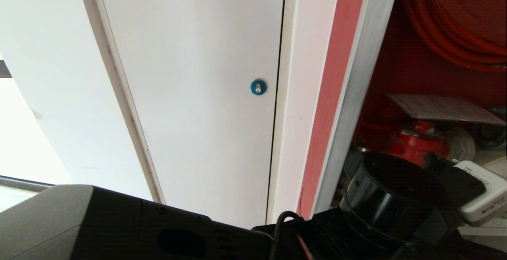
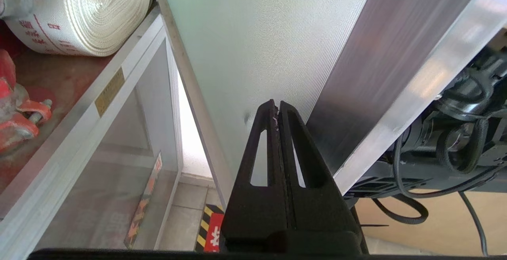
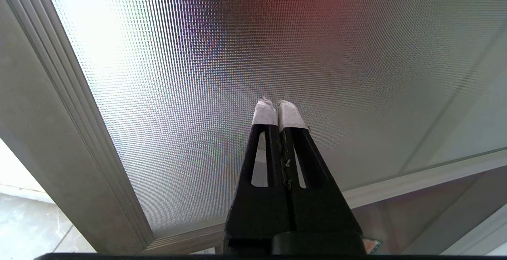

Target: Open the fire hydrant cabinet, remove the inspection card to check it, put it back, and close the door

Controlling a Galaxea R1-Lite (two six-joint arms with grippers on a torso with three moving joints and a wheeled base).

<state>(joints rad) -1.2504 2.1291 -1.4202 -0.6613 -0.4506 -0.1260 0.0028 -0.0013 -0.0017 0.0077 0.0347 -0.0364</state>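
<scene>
Fingers of the left gripper [image 2: 279,107] pressed together against the door [image 2: 253,46]; right gripper [image 3: 277,107] likewise, empty. Inspection card [image 1: 443,107] lies inside the open fire hydrant cabinet [image 1: 400,74], well apart from both.

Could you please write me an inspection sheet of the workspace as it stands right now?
Surface: cabinet shelf, reddish floor, silver front edge.
Job's things: fire hydrant cabinet open; inspection card lies flat inside above the red valve; door stands swung open beside the left gripper.
Clutter: white rolled hose on the shelf; red hose coil above.
Grippers: left gripper shut, empty, near the door pane; right gripper shut, empty, facing textured glass.
Cables: black cables on the robot's body.
Surroundings: white panel with a round blue lock; tiled floor.
</scene>
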